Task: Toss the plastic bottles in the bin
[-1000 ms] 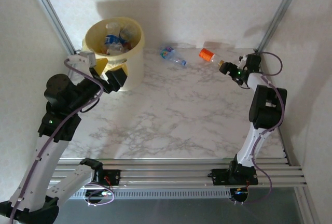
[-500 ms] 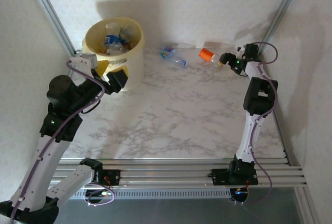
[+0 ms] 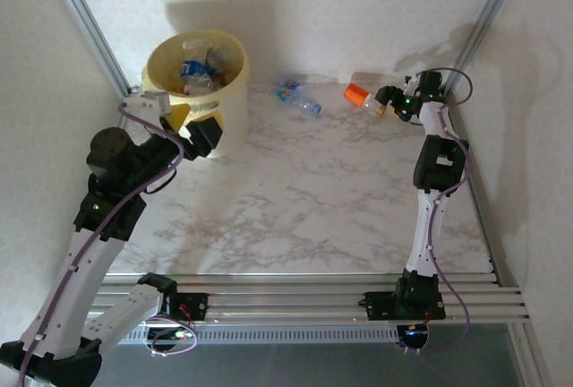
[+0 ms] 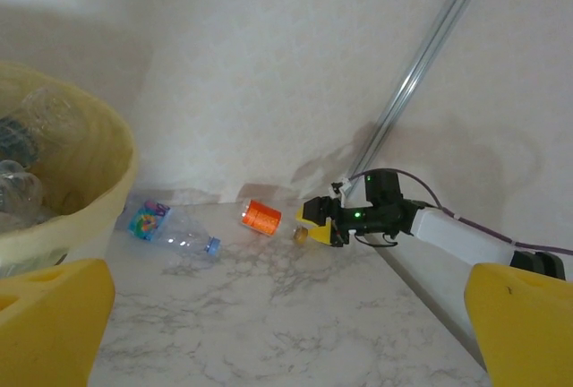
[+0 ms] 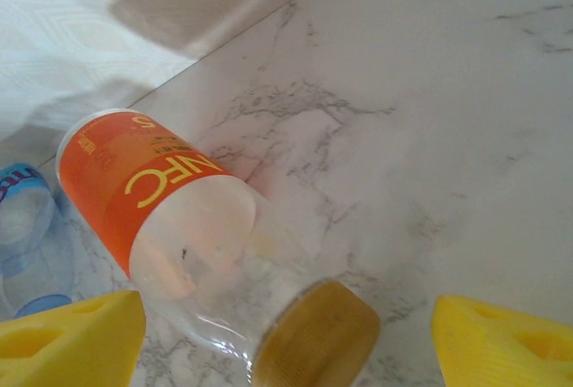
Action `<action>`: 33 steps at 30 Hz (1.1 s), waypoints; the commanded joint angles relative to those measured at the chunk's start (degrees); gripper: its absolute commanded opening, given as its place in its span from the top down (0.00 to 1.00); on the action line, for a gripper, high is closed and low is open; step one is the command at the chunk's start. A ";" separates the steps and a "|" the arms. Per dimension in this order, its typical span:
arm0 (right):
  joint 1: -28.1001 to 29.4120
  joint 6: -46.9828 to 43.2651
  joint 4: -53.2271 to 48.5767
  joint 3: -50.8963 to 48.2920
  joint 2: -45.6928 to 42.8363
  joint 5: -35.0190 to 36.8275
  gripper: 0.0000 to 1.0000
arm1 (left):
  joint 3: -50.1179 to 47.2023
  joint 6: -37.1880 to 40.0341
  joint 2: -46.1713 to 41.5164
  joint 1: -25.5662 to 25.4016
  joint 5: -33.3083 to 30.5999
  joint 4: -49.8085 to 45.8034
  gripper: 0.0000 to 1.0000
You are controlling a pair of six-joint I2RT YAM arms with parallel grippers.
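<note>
1. The right hand point(image 3: 387, 101) has pushed out toward the far right corner of the worktop point(image 3: 313, 199) within the last second. It now sits at the neck end of the orange-labelled bottle point(image 3: 360, 93), which lies on its side where it lay before.
2. From the right wrist, the yellow fingers point(image 5: 72, 338) stand apart on either side of the brownish cap point(image 5: 318, 338). Neither touches it, so nothing is clamped yet.
3. The left hand point(image 3: 195, 133) has barely shifted. It hovers just beside the bin point(image 3: 235, 91), fingers spread wide and empty.
4. The bin already holds a heap of crushed bottles point(image 3: 199, 63). Two lie on the worktop near the back wall: the orange-labelled one and a blue-capped bottle point(image 3: 300, 98), which rests between it and the bin.
5. The reach looks finished and the grasp appears to be the step in hand. The right hand needs to come together on the neck before any lift. The round cap could slip, or the bottle could roll away toward the wall.
</note>
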 commanded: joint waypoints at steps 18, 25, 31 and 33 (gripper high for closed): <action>5.96 -3.92 -10.71 4.81 0.43 0.46 0.26 | -2.16 -1.23 -0.85 -0.55 -2.27 2.13 0.00; 8.26 -6.05 -14.67 6.26 0.07 3.72 0.29 | -2.69 -1.15 -1.67 -0.55 -2.96 1.62 0.00; 10.13 -6.77 -21.60 13.58 3.86 8.18 0.34 | -2.69 -1.14 -2.61 -0.55 -3.20 0.80 0.00; 10.54 -6.66 -21.05 12.61 3.32 8.58 0.37 | -2.60 -0.97 -2.80 -0.55 -3.34 0.34 0.00</action>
